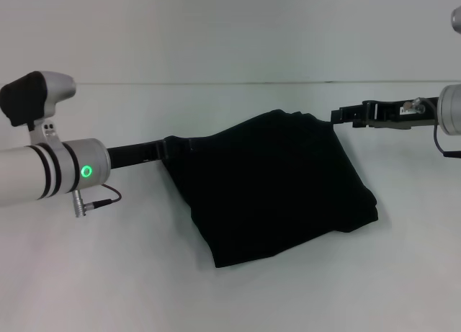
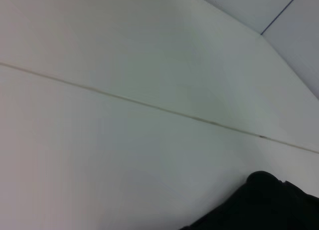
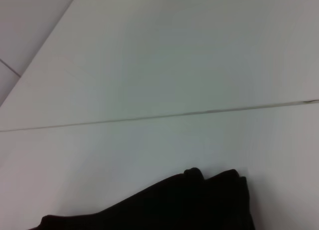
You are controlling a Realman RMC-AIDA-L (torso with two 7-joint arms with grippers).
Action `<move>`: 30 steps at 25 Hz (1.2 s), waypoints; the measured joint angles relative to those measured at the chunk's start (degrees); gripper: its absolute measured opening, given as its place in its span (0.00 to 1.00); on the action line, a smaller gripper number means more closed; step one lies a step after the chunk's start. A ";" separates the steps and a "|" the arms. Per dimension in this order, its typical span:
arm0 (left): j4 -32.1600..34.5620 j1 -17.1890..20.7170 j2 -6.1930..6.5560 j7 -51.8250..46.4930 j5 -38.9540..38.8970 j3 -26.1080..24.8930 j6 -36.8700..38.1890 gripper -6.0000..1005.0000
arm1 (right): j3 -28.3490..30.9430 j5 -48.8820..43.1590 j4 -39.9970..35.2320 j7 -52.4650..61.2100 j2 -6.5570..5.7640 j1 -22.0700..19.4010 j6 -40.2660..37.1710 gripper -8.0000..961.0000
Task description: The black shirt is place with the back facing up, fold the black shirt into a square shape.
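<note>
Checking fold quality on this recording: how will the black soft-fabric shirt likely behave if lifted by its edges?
The black soft-fabric shirt probably sags, since it lies folded in rumpled layers on the white table. Probably light. The layers likely slip apart unless the left gripper and right gripper lift together.

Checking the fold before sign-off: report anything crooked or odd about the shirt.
The black shirt lies folded but skewed on the white table: its edges run diagonally and its outline is lopsided, not square. The left hand and right hand are at its two far corners. No damage shows.
</note>
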 joint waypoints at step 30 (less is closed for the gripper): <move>-0.56 -3.17 0.46 -0.78 1.47 5.13 -0.17 0.52 | 0.19 0.01 -0.08 -0.54 0.13 -0.69 0.59 0.61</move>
